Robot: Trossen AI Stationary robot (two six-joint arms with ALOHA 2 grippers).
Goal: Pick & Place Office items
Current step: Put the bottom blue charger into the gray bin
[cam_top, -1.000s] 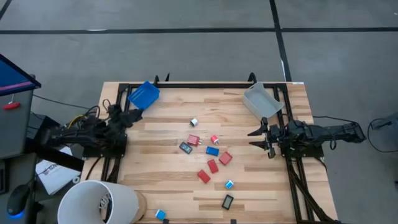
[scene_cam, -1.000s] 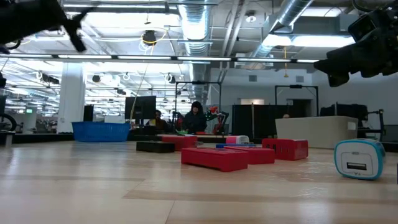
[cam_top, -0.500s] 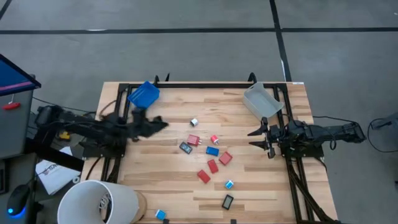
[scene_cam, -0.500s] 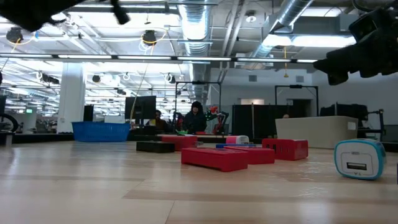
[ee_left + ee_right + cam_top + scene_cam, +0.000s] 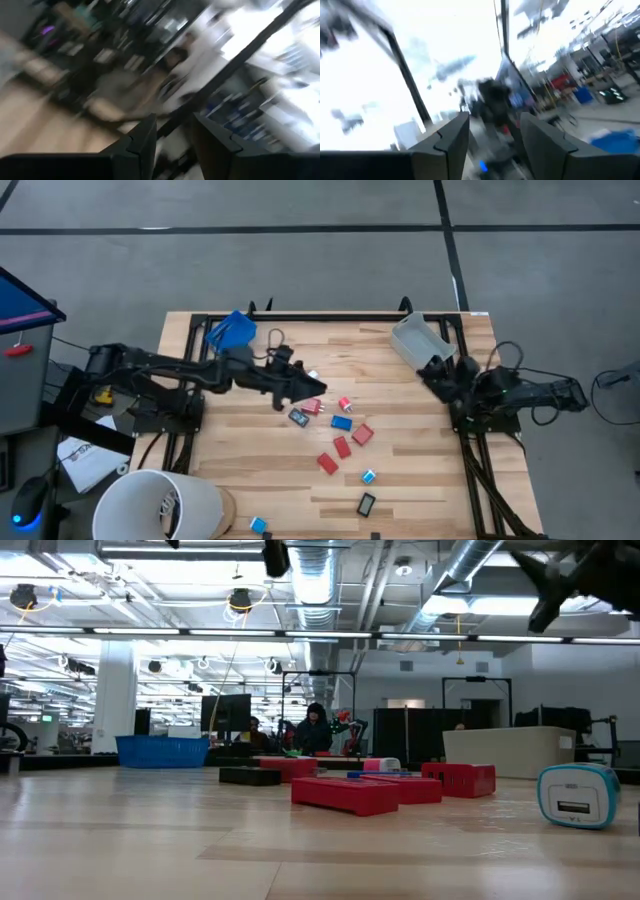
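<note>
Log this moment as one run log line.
left gripper: open, over red block | right gripper: open, by clear bin | nothing held

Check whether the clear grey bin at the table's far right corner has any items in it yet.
Empty, as far as the high view shows: the clear grey bin shows only its pale floor, and the office items lie scattered on the table.

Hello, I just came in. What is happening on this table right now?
A two-armed robot is sorting small office items scattered on the wooden table. The left hand is stretched out over the middle of the table, near the pieces at the top of the cluster, with its fingers apart and nothing held. The right hand is at the right edge, beside the clear bin. The blue tray sits at the far left corner. All pieces lie on the table.
</note>
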